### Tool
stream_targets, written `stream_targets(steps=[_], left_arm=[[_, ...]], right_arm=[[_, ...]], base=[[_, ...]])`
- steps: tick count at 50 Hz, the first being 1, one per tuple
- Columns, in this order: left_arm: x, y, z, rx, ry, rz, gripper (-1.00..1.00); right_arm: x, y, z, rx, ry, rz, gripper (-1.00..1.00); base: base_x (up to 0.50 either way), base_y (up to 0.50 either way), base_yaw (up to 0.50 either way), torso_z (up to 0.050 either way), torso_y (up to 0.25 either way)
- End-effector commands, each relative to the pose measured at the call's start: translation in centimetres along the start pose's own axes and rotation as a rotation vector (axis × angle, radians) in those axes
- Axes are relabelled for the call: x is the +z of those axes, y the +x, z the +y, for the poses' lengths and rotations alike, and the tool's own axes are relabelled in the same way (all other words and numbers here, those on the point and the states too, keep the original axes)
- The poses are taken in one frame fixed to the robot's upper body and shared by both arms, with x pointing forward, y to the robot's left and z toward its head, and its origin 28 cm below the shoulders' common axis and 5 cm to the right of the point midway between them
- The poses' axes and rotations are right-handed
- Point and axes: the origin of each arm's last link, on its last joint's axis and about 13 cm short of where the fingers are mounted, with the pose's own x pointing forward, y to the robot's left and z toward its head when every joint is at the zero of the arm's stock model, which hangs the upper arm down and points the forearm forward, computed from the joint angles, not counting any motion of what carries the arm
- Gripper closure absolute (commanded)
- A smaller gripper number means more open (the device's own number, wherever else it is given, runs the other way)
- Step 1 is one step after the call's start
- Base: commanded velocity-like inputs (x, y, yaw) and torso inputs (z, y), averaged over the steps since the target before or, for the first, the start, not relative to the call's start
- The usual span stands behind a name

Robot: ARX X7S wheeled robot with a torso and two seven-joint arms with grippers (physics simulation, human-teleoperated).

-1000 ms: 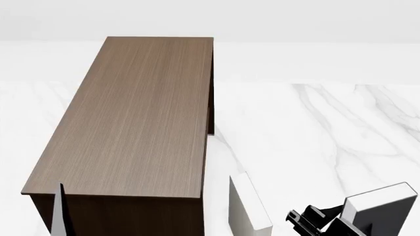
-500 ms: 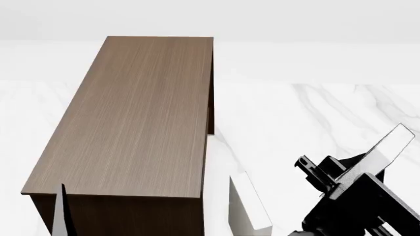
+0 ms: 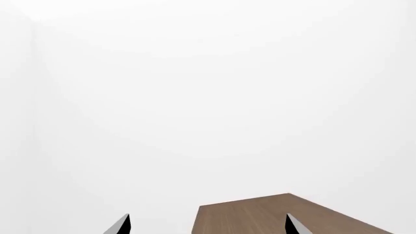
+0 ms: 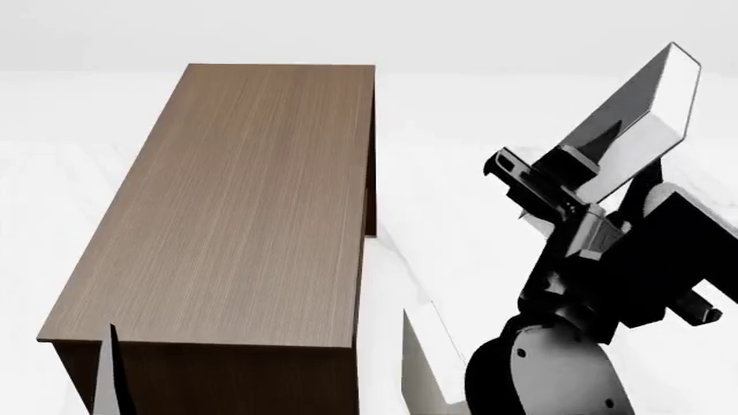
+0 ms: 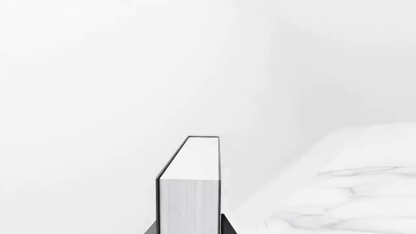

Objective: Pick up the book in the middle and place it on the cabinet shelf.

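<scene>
Two grippers: right gripper point(image 4: 576, 177) raised above the bench point(image 4: 485, 216), left gripper point(image 3: 206, 225) seen only as two dark fingertips.
Right gripper: clamped on the book point(image 4: 640, 117), its dark fingers pressed on both covers, as the right wrist view shows at the book's lower end point(image 5: 190, 195).
Book: in the right gripper's jaws, lifted clear of the bench and tilted, its free end pointing up and away from the wrist; white page edges face the wrist camera.
Cabinet point(image 4: 248, 207): well to the left of the right gripper, apart from it and from the book; its flat brown top lies lower than the held book in the head view.
Left gripper: fingertips point(image 3: 120, 225) stand wide apart, jaws parted, nothing between them; the cabinet top point(image 3: 279, 217) lies ahead of and beneath them.
Left fingertip in head view: one pale sliver point(image 4: 110, 376) at the near corner of the cabinet.
Off-white book point(image 4: 427, 363): on the bench below the right gripper, between the cabinet and the right arm, partly hidden by the arm.
Bench: white marble, under the right gripper point(image 5: 351, 195).
</scene>
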Motion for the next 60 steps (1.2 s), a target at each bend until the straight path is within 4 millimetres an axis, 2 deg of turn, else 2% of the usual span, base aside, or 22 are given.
stream_targets(steps=[1,7,8,11,21,29,35,51,60], left_arm=[[0.1,0.2,0.2,0.008,0.005,-0.008,-1.0],[0.1,0.2,0.2,0.008,0.005,-0.008,-1.0],[0.1,0.2,0.2,0.007,0.005,-0.008,-1.0],[0.1,0.2,0.1,0.007,0.005,-0.008,-1.0],[0.1,0.2,0.2,0.007,0.003,-0.009,-1.0],[0.0,0.2,0.2,0.007,0.002,-0.009,-1.0],[0.0,0.2,0.2,0.008,0.002,-0.007,-1.0],[0.1,0.2,0.2,0.006,0.001,-0.006,-1.0],[0.1,0.1,0.1,0.005,0.0,-0.007,-1.0]], right_arm=[[4.2,-1.2,2.4,0.213,0.19,0.022,1.0],[4.8,-1.6,3.0,0.302,0.319,0.134,1.0],[5.0,-1.7,3.2,0.33,0.399,0.222,1.0],[5.2,-1.9,3.4,0.375,0.495,0.3,1.0],[6.0,-2.4,4.2,0.453,0.601,0.374,1.0],[5.5,-2.7,4.4,0.511,0.684,0.468,1.0],[4.7,-3.0,4.6,0.577,0.644,0.51,1.0],[5.0,-4.6,5.2,0.708,0.462,0.556,1.0],[5.0,-5.6,5.9,0.787,0.438,0.582,1.0]], base=[[0.0,0.0,0.0,0.0,0.0],[0.0,0.0,0.0,0.0,0.002],[0.0,0.0,0.0,0.0,0.0],[0.0,0.0,0.0,0.0,0.0],[0.0,0.0,0.0,0.0,0.002],[0.0,0.0,0.0,0.0,0.001],[0.0,0.0,0.0,0.0,0.002],[0.0,0.0,0.0,0.0,0.001],[0.0,0.0,0.0,0.0,0.001]])
